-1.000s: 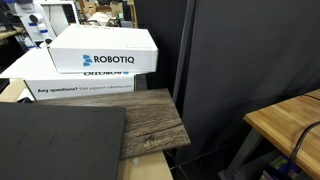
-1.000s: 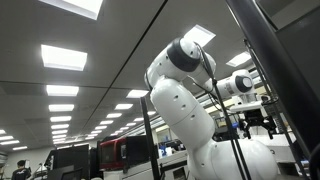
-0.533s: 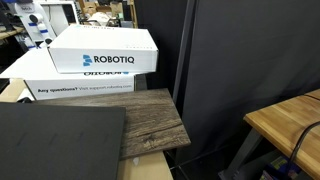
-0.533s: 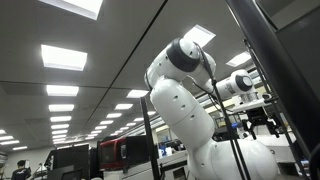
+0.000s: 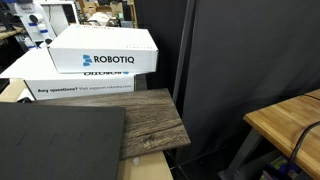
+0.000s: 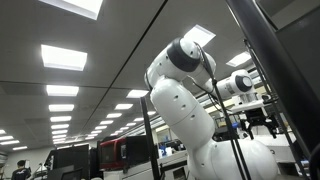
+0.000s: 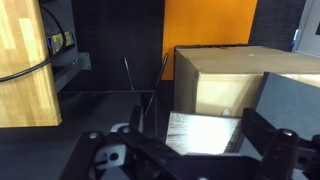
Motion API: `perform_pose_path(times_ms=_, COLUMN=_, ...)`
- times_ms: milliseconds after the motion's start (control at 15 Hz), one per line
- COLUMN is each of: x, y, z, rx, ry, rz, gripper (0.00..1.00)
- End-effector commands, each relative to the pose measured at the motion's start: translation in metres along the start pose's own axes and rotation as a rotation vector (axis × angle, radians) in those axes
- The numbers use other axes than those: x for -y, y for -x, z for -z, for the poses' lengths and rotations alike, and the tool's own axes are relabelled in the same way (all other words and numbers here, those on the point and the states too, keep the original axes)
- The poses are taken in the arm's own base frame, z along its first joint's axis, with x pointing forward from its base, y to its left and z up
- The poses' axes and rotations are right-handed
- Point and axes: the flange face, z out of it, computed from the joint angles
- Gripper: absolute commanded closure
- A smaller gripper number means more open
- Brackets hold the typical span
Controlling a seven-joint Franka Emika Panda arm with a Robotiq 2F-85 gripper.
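End effector (image 7: pixel 185 152): seen at 6 o'clock in the wrist view; the jaws are spread wide and nothing is held or touched between them.
Box (image 7: pixel 215 80): a brown cardboard box is seen at 1 o'clock from the end effector, near it but apart from it. It stands upright with its flaps shut.
Pale surface (image 7: pixel 205 132): a light, blurred patch lies just below the box, in the gap between the jaws. What it is cannot be told.
Bench (image 7: pixel 20 60): a wooden top is seen at 10 o'clock in the wrist view, with a black cable (image 7: pixel 30 72) draped over it.
Orange panel (image 7: pixel 205 22): set at 12 o'clock, behind the box.
Arm (image 6: pixel 185 100): shown from below in an exterior view, raised against ceiling lights. The end effector can be made out there.
Robotiq carton (image 5: pixel 105 50): in an exterior view it is stacked on a second white carton, at 11 o'clock from a wood-grain board (image 5: pixel 150 120). No part of the robot is seen in that view.
Done: nothing is judged to be done so far, as the box is untouched and no grip has been made.
Left: closing the gap to the box and any grasp on it are judged to remain.
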Motion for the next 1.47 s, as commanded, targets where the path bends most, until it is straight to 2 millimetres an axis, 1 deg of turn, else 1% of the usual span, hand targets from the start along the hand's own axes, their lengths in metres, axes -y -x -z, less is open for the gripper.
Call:
perform_pose_path(times_ms=0, x=0.0045, y=0.0004, z=0.0003, rx=0.004, ry=-0.085, rz=0.003, gripper=0.0)
perform_pose_path(times_ms=533, x=0.0035, y=0.0007, z=0.0, rx=0.009, ry=-0.078, rz=-0.02, gripper=0.0)
perform_pose_path(times_ms=733, x=0.0, y=0.0002, z=0.0002, rx=-0.001, ry=-0.031, rz=-0.043, gripper=0.0)
perform_pose_path(times_ms=800, x=0.0026, y=-0.0002, z=0.0006, rx=-0.002, ry=-0.057, rz=-0.03, gripper=0.0)
perform_pose_path(times_ms=1400, x=0.0013, y=-0.0001, z=0.0007, rx=-0.001, ry=-0.05, rz=-0.034, gripper=0.0)
